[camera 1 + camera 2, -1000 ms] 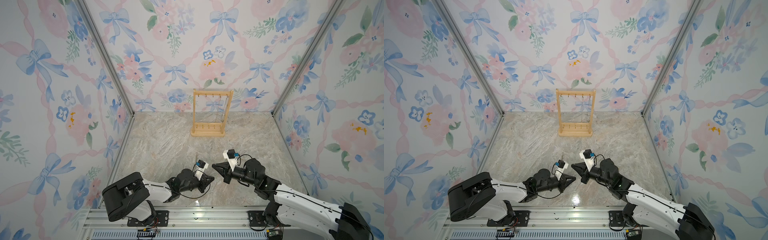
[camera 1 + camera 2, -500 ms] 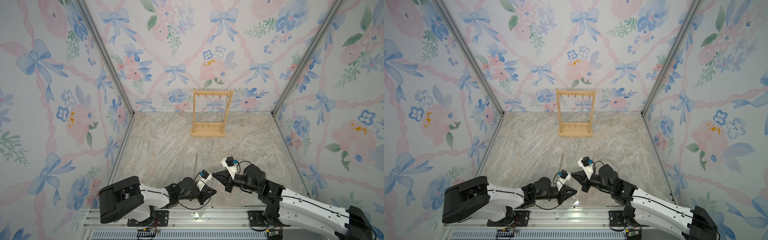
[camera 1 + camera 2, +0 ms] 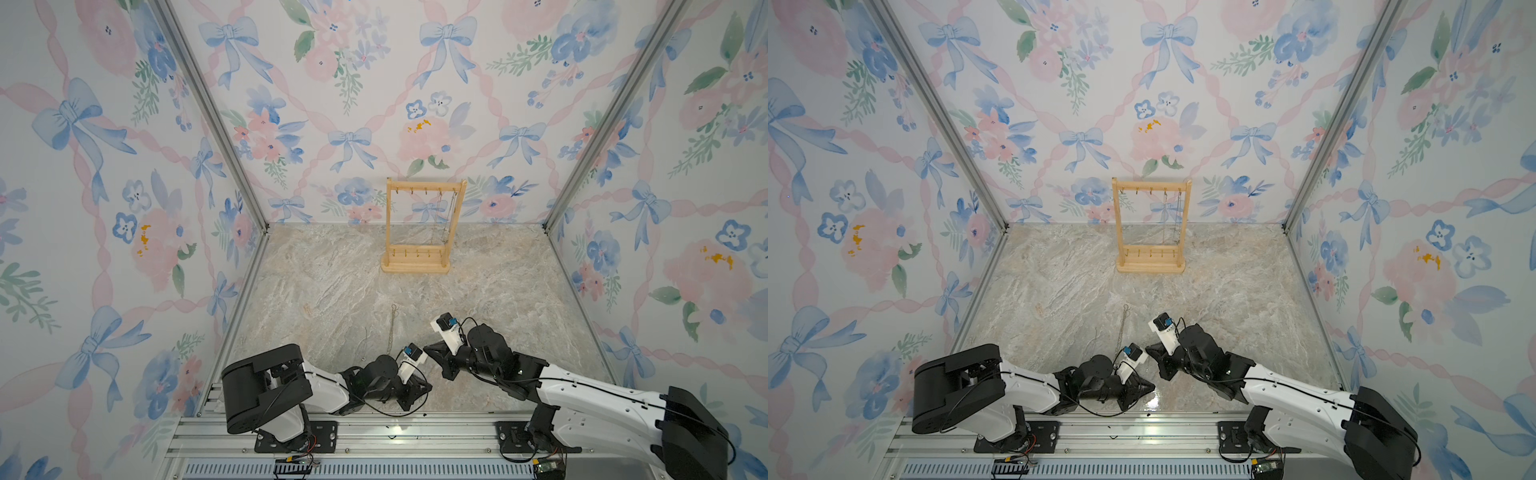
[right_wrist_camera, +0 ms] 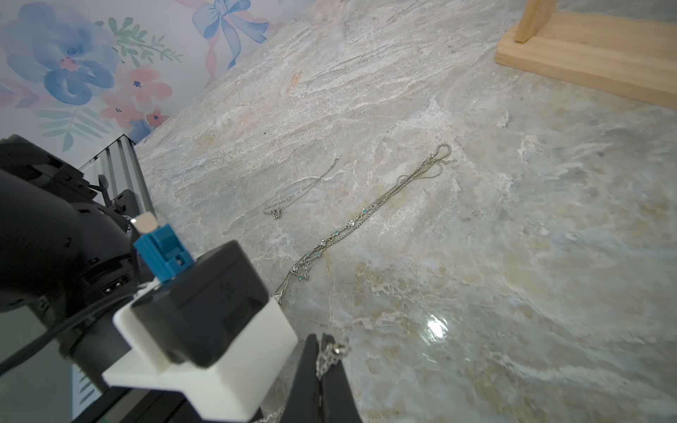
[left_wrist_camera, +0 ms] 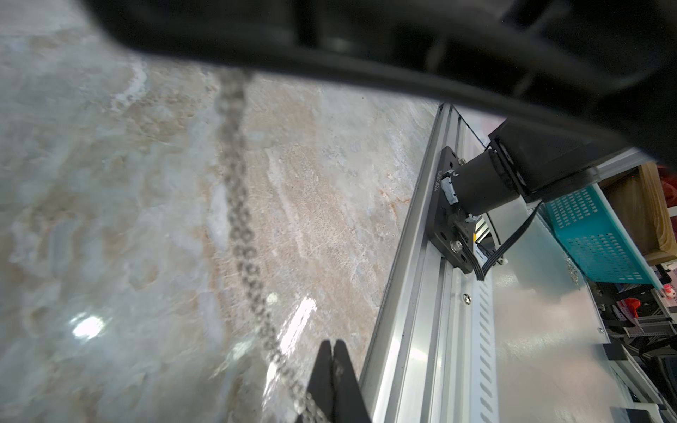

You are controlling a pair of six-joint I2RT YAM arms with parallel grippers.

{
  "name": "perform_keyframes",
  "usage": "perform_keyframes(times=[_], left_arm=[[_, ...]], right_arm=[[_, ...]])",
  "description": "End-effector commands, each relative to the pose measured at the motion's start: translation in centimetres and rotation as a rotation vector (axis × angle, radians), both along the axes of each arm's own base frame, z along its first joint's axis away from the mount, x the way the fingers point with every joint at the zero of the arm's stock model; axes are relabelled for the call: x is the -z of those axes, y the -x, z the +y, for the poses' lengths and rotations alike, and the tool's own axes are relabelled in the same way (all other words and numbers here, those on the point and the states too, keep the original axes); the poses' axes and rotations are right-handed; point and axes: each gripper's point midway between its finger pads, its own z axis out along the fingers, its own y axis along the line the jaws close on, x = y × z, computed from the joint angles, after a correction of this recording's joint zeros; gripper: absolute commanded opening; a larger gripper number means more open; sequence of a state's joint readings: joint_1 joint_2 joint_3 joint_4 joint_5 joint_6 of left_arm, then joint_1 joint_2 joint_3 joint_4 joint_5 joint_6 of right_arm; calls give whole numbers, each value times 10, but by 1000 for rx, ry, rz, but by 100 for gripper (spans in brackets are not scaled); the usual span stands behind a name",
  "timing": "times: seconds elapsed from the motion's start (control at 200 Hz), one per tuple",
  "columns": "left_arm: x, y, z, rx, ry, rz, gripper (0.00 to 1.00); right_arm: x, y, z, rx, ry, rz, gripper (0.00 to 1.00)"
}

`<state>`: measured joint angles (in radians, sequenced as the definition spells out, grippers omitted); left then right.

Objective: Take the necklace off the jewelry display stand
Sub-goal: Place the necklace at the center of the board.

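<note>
While floral walls (image 3: 374, 83) ring the marble tabletop (image 3: 498, 282), left hand (image 5: 332, 351) sits pressed together, right hand (image 4: 318, 340) pinches a necklace (image 4: 331, 353).

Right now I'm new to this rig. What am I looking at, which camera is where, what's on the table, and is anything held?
Two robot arms are mounted on a rail at the near table edge. Both top views look down from one overhead camera pair. The other two pictures come from a camera on each wrist.

At the back of the marble table stands a wooden jewelry display stand with necklaces hanging from its top hooks. Two more lie flat: a chain with blue stones and a thinner chain.

Both end effectors are shut. The right end effector pinches a silver chain. A blurred chain reaches the left end effector; whether it is gripped I cannot tell.
</note>
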<state>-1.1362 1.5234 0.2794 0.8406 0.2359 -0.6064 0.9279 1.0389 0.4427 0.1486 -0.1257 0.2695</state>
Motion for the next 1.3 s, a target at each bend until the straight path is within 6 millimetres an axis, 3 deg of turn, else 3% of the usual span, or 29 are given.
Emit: perform_keyframes(times=[0.0,0.295,0.56,0.705,1.295], left_arm=[[4,-17,0,-48,-22,-16,0],[26,-37,2,-95,-81,19,0],[39,-48,4,-122,-139,3,1],[43,-54,9,-146,-182,-25,2],[52,-62,18,-181,-256,-67,14]], right_arm=[[-11,-13,0,36,-5,-10,0],[-2,-40,-6,86,50,27,0],[8,-54,6,100,38,46,0],[22,-63,8,125,61,52,0],[52,-62,12,109,49,64,0]])
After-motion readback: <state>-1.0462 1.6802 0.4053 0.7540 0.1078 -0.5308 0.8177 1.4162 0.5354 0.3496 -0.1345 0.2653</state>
